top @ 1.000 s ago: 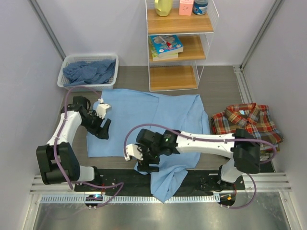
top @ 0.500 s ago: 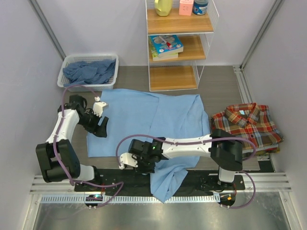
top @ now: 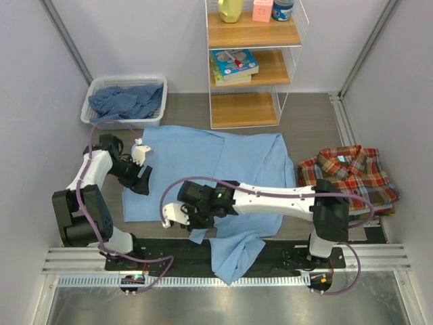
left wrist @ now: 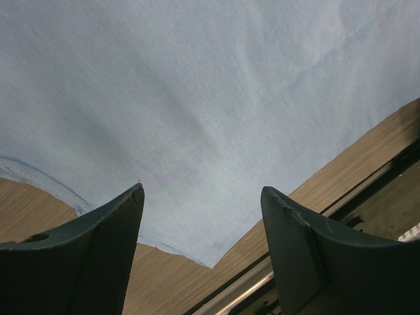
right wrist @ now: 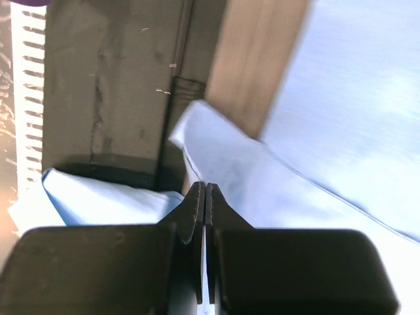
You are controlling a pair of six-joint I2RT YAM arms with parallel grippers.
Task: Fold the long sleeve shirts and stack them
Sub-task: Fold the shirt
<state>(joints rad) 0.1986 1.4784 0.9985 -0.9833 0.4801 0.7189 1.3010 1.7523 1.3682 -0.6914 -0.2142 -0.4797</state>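
Table (top: pixel 314 115) under shirts (top: pixel 230 162), basket (top: pixel 123 78), shelf (top: pixel 243 108).

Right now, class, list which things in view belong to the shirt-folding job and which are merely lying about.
Job:
light blue shirt, spread flat
plaid shirt, folded at right
dark blue garments in the basket
right gripper, shut on the light blue shirt's edge
left gripper, open over it

Lying about:
shelf unit
books
yellow bottle

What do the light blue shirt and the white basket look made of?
The light blue shirt: thin woven cloth, matte; it drapes and creases softly, with a fine weave up close. The white basket: probably rigid plastic, judging by its slotted walls and smooth rim.
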